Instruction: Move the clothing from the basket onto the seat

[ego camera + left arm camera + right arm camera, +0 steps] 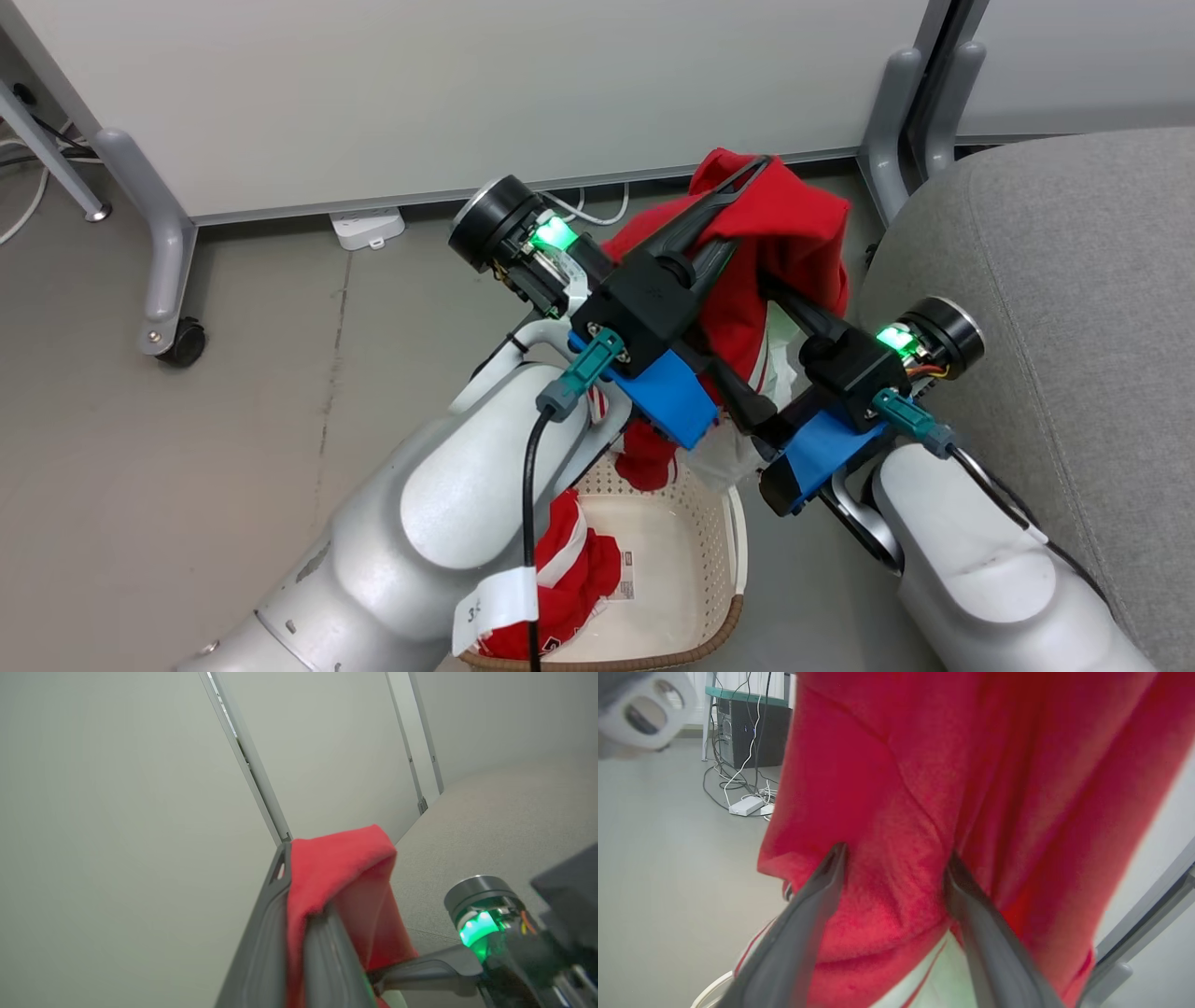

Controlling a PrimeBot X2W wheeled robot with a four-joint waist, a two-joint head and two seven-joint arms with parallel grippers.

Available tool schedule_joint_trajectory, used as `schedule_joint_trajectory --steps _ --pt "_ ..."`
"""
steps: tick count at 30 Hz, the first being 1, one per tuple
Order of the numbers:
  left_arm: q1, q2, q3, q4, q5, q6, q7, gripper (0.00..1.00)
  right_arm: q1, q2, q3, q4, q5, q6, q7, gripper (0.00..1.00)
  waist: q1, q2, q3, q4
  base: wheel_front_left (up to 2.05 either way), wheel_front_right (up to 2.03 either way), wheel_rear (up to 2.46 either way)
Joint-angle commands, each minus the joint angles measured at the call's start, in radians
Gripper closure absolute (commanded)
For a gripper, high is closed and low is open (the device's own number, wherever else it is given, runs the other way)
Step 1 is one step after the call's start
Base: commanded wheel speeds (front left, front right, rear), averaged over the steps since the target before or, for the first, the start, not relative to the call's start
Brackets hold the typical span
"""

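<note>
Step in hand: first garment lifted out, transfer to the sofa not yet made.

Left gripper, upper centre of head view, is clamped tight on a fold of the red garment. The left wrist view shows the cloth pinched between its two fingers and draped over the tips. The garment hangs down from there, its lower end with white trim dangling at the basket rim.

Right gripper has its jaws spread wide. In the right wrist view the hanging red fabric sits between the fingers, but they are not closed on it, so it holds nothing.

A second red garment with white stripes lies inside the basket, bottom centre of head view, partly hidden by the left forearm. The grey sofa fills the right side of head view and has no clothing on its visible part.

Next move, likely: the right jaws close on the fabric for a second hold, or the left simply carries it. Either way it goes right, over the sofa edge, tail lifted clear of the basket rim, then release. The second garment follows.
</note>
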Motion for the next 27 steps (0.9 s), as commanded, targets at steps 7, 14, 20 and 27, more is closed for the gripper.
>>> schedule_joint_trajectory --steps 7,14,20,27 --pt "-0.032 -0.002 -0.015 -0.006 -0.017 0.011 -0.005 1.00 -0.048 0.017 0.023 0.058 0.025 0.000 -0.003 1.00 0.0000 0.0000 0.004 0.002 0.00 0.00 0.00" --pt "-0.037 -0.002 -0.022 -0.002 -0.026 0.018 -0.005 1.00 -0.053 0.017 0.035 0.067 0.040 0.000 -0.003 1.00 0.0000 0.0000 0.001 0.002 0.00 0.00 0.00" --pt "-0.036 -0.002 -0.024 0.004 -0.025 0.019 -0.005 1.00 -0.048 0.013 0.039 0.066 0.044 0.000 -0.003 1.00 0.0000 0.0000 -0.003 0.000 0.00 0.00 0.00" --pt "-0.033 -0.002 -0.026 0.009 -0.026 0.019 -0.005 1.00 -0.048 0.011 0.041 0.059 0.048 0.000 -0.003 1.00 0.0000 0.0000 0.000 0.000 0.00 0.00 0.00"
